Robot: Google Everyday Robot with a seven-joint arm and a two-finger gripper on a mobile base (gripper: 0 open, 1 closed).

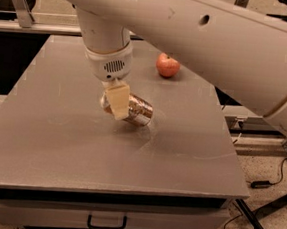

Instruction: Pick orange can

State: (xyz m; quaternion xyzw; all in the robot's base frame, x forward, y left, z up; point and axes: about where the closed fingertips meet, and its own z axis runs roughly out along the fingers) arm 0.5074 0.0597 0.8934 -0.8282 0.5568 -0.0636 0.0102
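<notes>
The orange can [137,111] lies on its side near the middle of the grey table [55,144], its brown body and silver end showing. My gripper [117,102] hangs from the white wrist [108,63] straight down over the can's left end. It covers that end and is touching it or very close to it. The big white arm crosses the top of the view.
A red apple [167,65] sits on the table behind and to the right of the can. The table has a drawer with a handle [106,222] at the front. Cables lie on the floor at the right [273,183].
</notes>
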